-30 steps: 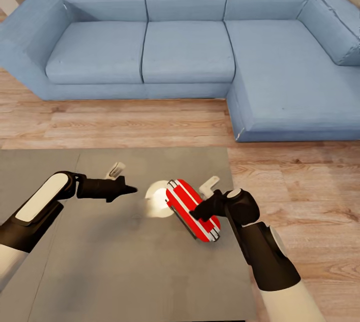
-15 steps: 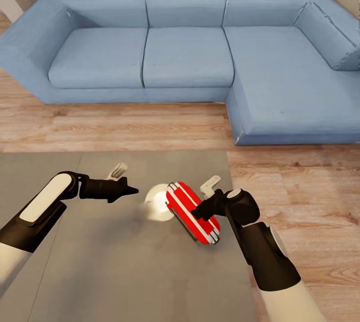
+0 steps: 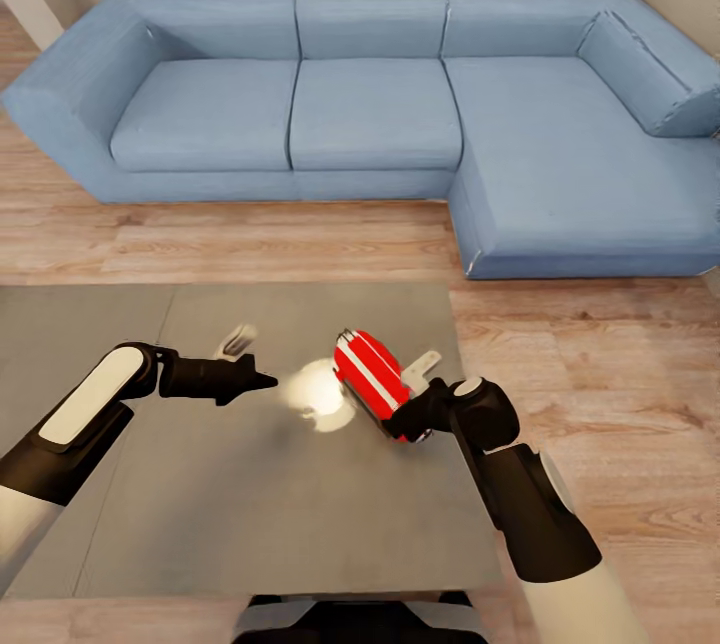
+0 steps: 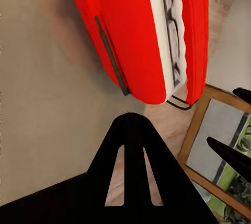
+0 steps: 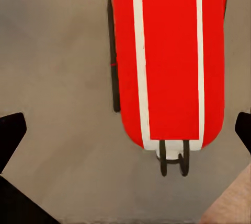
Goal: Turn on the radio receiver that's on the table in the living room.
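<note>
Radio receiver [image 3: 372, 379] lay diagonally on the table [image 3: 250, 514], close to the spread-fingered right gripper [image 3: 402, 421]; the left gripper [image 3: 262, 381], fingers together, hung farther off.

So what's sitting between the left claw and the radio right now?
Nothing solid: in the head view only bare grey table with a bright glare patch separates the left claw from the radio.

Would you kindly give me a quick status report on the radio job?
Left gripper shut, empty, hovering beside the radio receiver. Right gripper open at the radio's near end, not gripping. Radio lies on the table. Nothing in the way.
</note>
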Robot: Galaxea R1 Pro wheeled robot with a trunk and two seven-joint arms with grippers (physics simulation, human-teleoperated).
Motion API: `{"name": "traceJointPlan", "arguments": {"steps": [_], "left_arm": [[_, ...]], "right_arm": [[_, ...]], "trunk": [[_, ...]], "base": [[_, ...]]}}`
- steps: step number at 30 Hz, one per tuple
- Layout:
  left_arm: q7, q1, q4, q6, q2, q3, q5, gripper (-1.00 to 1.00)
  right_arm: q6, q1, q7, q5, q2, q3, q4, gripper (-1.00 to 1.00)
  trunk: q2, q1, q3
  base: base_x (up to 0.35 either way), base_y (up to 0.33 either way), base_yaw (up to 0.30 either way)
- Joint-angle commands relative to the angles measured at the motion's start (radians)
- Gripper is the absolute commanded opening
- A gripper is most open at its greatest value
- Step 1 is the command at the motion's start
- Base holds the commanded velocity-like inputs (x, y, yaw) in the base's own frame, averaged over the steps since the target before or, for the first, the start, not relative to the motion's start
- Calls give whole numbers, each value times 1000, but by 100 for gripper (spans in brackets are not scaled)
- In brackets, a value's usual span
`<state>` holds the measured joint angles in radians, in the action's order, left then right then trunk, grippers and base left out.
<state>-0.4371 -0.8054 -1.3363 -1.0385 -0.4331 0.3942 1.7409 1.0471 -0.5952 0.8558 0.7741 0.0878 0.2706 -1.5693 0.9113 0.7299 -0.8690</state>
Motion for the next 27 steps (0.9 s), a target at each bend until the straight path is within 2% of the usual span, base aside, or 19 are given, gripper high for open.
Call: {"name": "traceJointPlan", "arguments": {"steps": [1,8,16,22,25,26,27], "left_arm": [[0,0,0,0,0,0,-1,-100],[-2,0,1,0,-2,-1,-1,-100],[-2,0,2,0,-4,-2,-1,-100],[-2,0,2,0,-17,-1,-8,-100],[0,0,2,-1,-20,-1,-63,-100],[0,0,2,-1,-21,-1,-86,-100],[1,0,3,-1,-21,-1,-116,-100]], "right_arm": [[0,0,0,0,0,-1,0,100],[0,0,0,1,-8,-3,0,100],[0,0,0,1,-10,-4,0,100],[0,0,0,-1,-16,-5,0,100],[0,0,1,-1,-22,-5,0,100],[0,0,1,-1,-31,-7,0,100],[0,0,1,-1,-52,-15,0,100]], "trunk": [[0,0,2],[0,0,13],[0,0,25],[0,0,35],[0,0,39],[0,0,41],[0,0,42]], "base": [[-346,0,0],[-277,0,0],[-21,0,0],[0,0,0],[0,0,0],[0,0,0],[0,0,0]]}}
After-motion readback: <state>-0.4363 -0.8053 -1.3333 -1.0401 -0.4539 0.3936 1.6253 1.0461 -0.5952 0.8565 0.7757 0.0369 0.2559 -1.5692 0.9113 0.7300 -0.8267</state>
